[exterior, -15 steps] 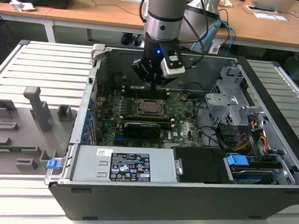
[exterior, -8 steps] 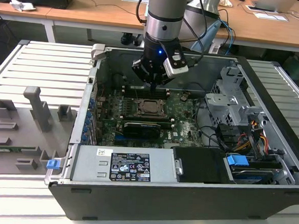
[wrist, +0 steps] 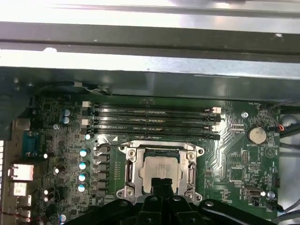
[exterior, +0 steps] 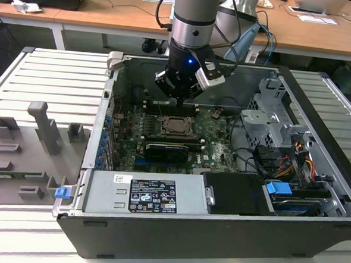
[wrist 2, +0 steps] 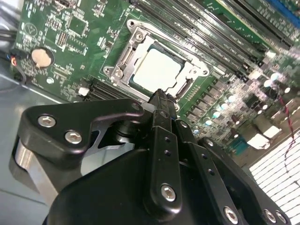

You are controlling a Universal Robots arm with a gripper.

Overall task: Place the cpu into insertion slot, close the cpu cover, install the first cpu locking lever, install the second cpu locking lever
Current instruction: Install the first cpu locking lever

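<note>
I hover my end effector [exterior: 179, 98] above the open computer case [exterior: 319, 122], near the upper middle of the exterior view, directly over the socket on the green motherboard [exterior: 216, 147]. In both wrist views my fingers [wrist 2: 161, 101] look drawn together to a narrow black tip with nothing between them, pointing at the near edge of the socket. The cpu [wrist: 161, 172] already sits in its slot, its pale silvery top showing at the lower middle of the first wrist view and the upper middle of the second wrist view [wrist 2: 157, 70]. The cpu cover [wrist: 132, 165] appears to lie flat around it as a metal frame, so I judge the placing and closing done and the lever work to be the step in hand, though I cannot tell whether either lever is latched. To do this well I should keep the tip thin and low, meet a lever squarely from the side, push it along its own arc and avoid scraping the cpu top, the memory slots [wrist: 152, 123] behind the socket, or the small capacitors [wrist: 83, 165] beside it. A slip here could bend the frame.
</note>
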